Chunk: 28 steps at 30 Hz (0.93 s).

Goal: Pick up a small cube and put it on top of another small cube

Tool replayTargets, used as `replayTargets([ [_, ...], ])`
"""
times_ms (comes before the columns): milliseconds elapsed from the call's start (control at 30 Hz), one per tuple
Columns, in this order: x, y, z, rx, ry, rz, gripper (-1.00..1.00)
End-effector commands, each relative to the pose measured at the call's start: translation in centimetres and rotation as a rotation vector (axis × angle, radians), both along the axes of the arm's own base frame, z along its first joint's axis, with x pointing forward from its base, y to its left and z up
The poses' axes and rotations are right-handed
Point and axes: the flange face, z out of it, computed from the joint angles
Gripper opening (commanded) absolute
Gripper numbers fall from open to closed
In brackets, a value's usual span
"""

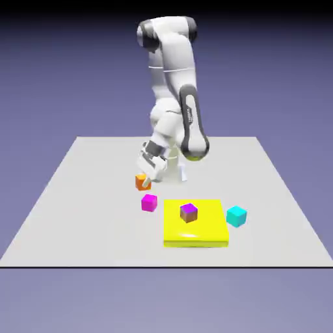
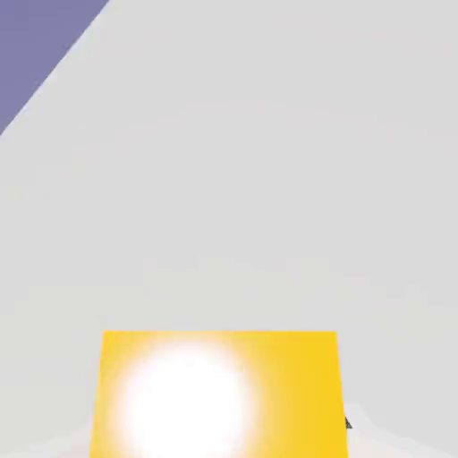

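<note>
Cube positions on the table [image 1: 78, 195]

One cube [image 1: 188, 213] sits on the flat slab [image 1: 195, 234]. A second cube [image 1: 236, 216] lies just beside the slab at the exterior view's right. A third [image 1: 149, 203] lies near its left, with the gripped cube [image 1: 143, 182] behind it.

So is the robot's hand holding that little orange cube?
Yes: the hand is shut on the orange cube, which fills the hand view's bottom.

You see even, soft light on the table [image 1: 78, 195], with no shadows under the cubes. In the hand view, a white glare blows out the orange cube [image 2: 295, 385], edges slightly soft.
</note>
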Motion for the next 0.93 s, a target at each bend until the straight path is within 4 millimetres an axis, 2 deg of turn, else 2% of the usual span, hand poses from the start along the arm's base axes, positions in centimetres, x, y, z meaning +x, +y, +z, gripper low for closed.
replayTargets([
  [0, -0.6, 0.5, -0.1, 0.006, 0.015, -0.007, -1.00],
  [167, -3.5, 2.5, -0.7, 0.029, 0.085, -0.036, -1.00],
  [500, -3.0, 2.0, -3.6, 0.028, 0.072, -0.035, -1.00],
  [833, -2.8, 0.5, -7.2, 0.029, 0.085, -0.036, -1.00],
  [867, -2.8, 0.5, -7.2, 0.029, 0.085, -0.036, 1.00],
  [900, -2.8, 0.5, -7.2, 0.029, 0.085, -0.036, 1.00],
])
